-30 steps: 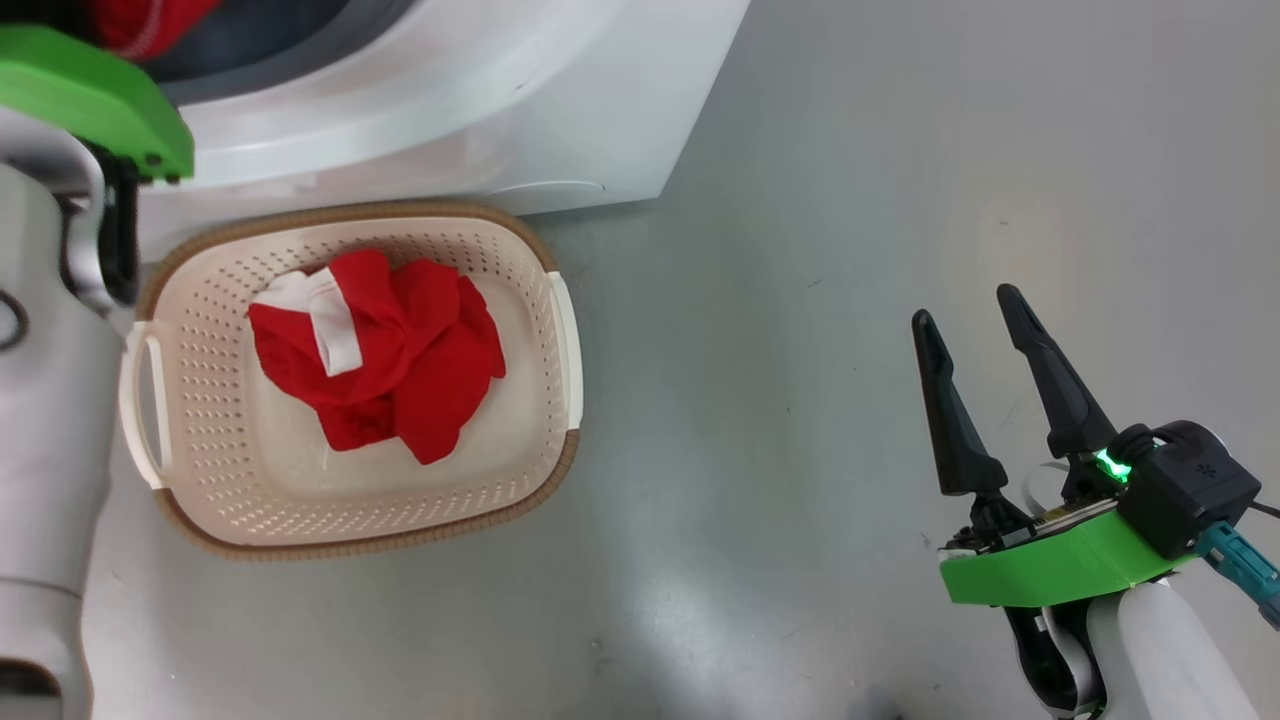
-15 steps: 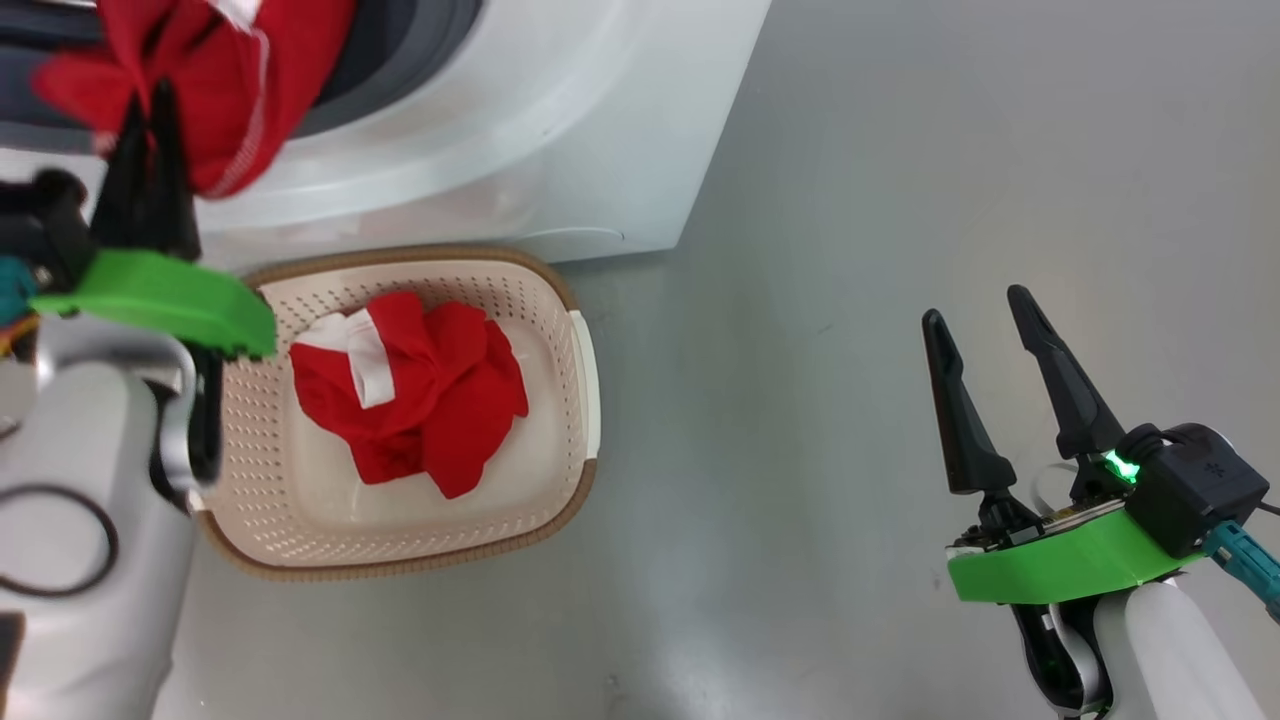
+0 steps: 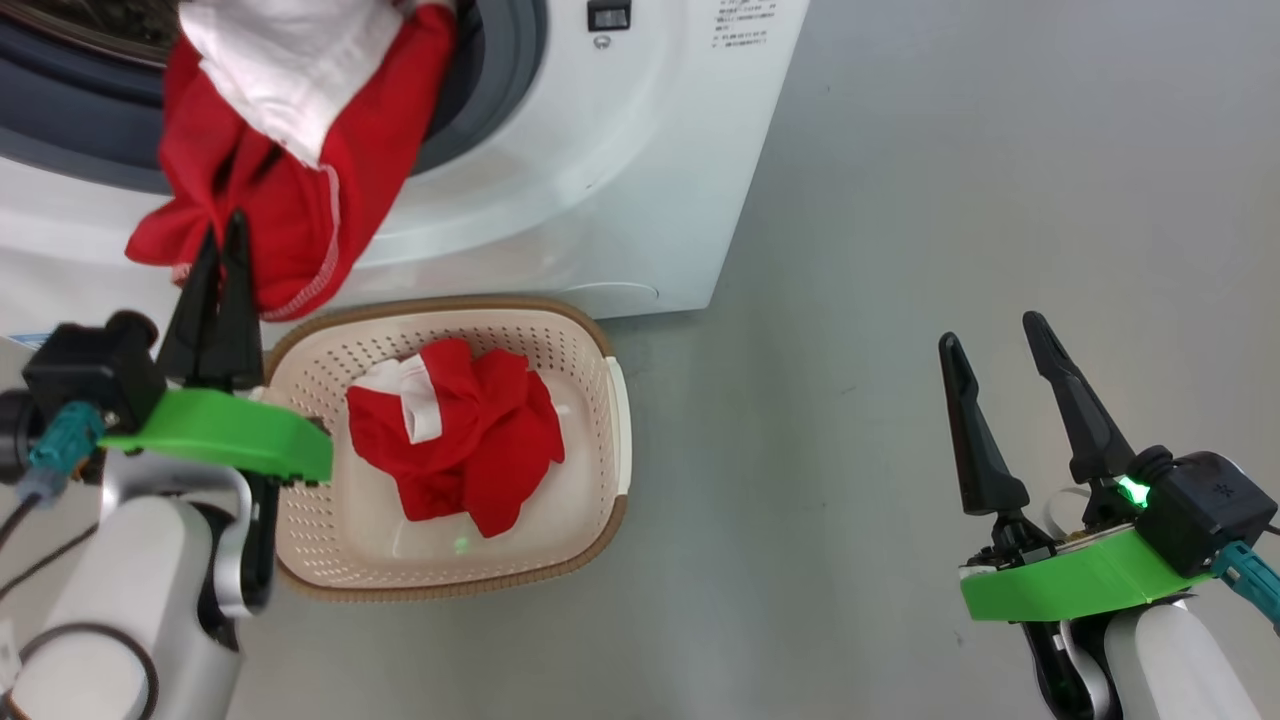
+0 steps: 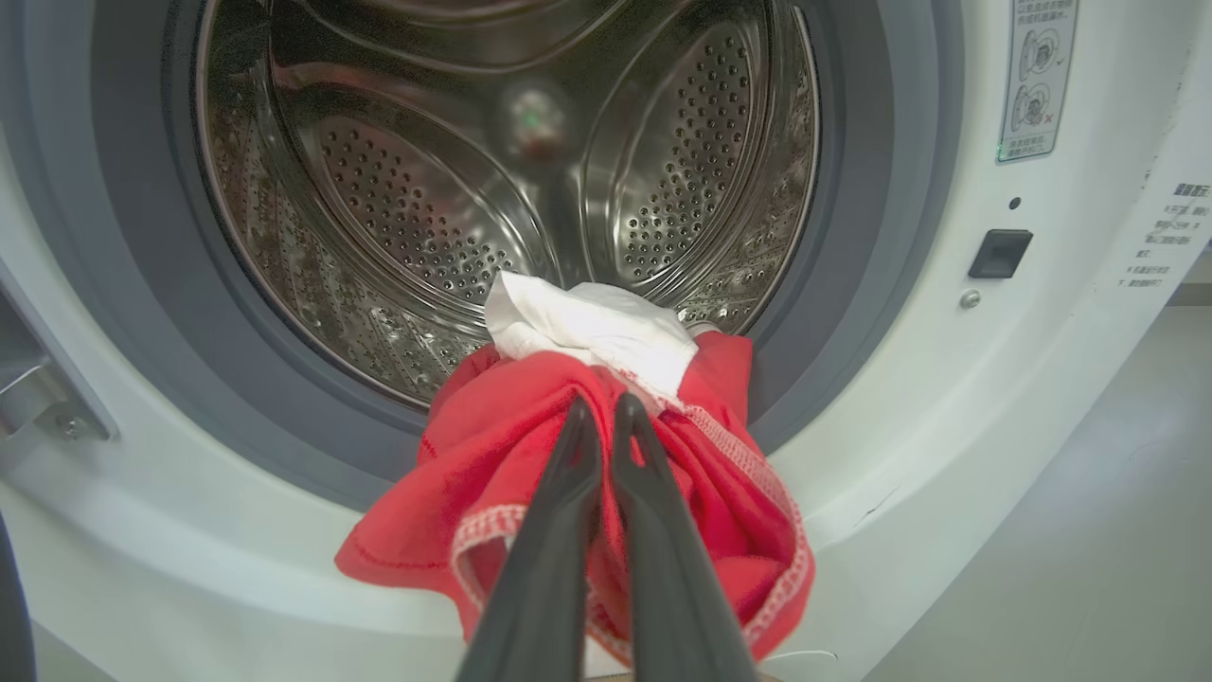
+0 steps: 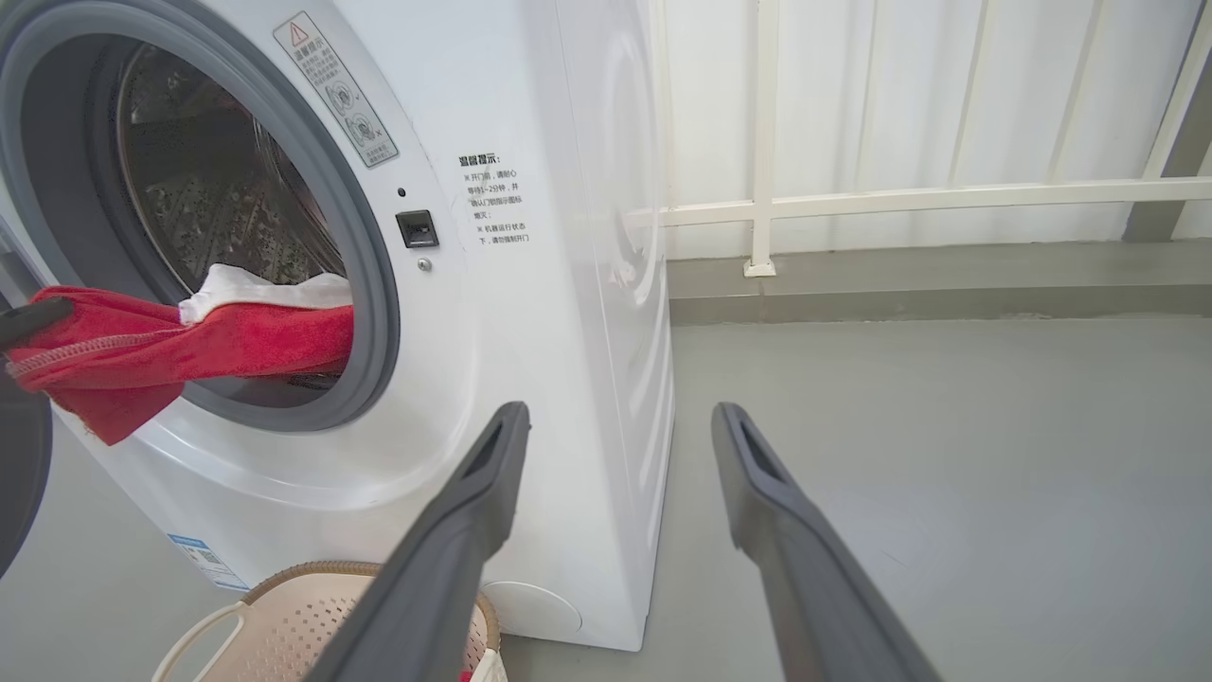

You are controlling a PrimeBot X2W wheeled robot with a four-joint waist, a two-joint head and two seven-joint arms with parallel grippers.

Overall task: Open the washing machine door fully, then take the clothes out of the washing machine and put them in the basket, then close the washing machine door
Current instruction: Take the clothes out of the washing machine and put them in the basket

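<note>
Looking down from the head, the left hand (image 3: 224, 228) has its fingers pressed together on a red garment (image 3: 290, 190) with a white panel. The garment hangs out of the washer (image 3: 600, 180) mouth, and its lower hem shows just above the far rim of the basket (image 3: 320, 520). The basket stands on the floor (image 3: 900, 200) just beside the washer front, and a second garment (image 3: 470, 440), also red with a white strip, lies crumpled in its middle. The right hand (image 3: 988, 330) hovers well apart over bare floor, fingers spread, holding nothing.

From the left wrist, the two dark fingers meet at their tips and pinch a fold of the red cloth in front of the grey ring (image 4: 881, 237). The garment drapes over the ring's lower lip. Its white part rests at the edge of the steel drum (image 4: 426, 208), and its stitched hem dangles below the fingers.

From the right wrist, the spread fingers point toward the washer's front corner. The garment stretches sideways out of the open mouth toward the view's left edge. The basket's rim peeks in at the bottom, near the washer base. A white railing (image 5: 852, 199) runs along the wall behind.
</note>
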